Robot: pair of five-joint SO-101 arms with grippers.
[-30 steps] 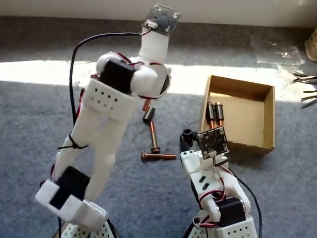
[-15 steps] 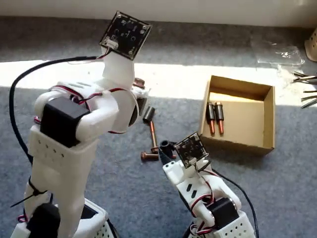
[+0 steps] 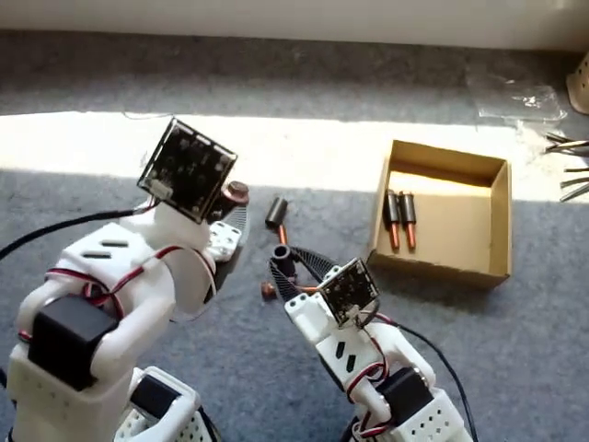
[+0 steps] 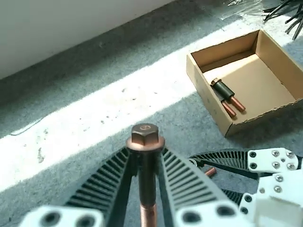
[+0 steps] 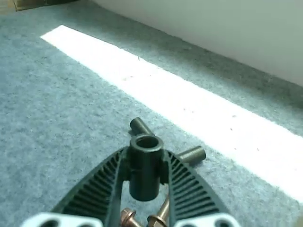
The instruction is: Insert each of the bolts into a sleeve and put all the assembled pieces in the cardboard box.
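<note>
While each pincer grips its part, the mating step is in hand: bolt into sleeve.

Findings: left pincer point(image 4: 146, 156) is clenched on one bolt point(image 4: 147, 189); right pincer point(image 5: 145, 163) is clenched on one sleeve point(image 5: 146, 182), bore facing up. Next move, by judgement, calls for lining shank with bore. Count: two loose sleeves point(image 5: 140, 126) point(image 5: 191, 154) and two loose bolts point(image 5: 127, 217) point(image 5: 158, 215) on the carpet point(image 3: 515, 350); two assembled pieces point(image 3: 392, 214) in the cardboard box point(image 3: 456, 226).

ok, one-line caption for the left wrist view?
Left gripper holds a copper bolt head-up; the cardboard box beyond contains two assembled pieces.
</note>
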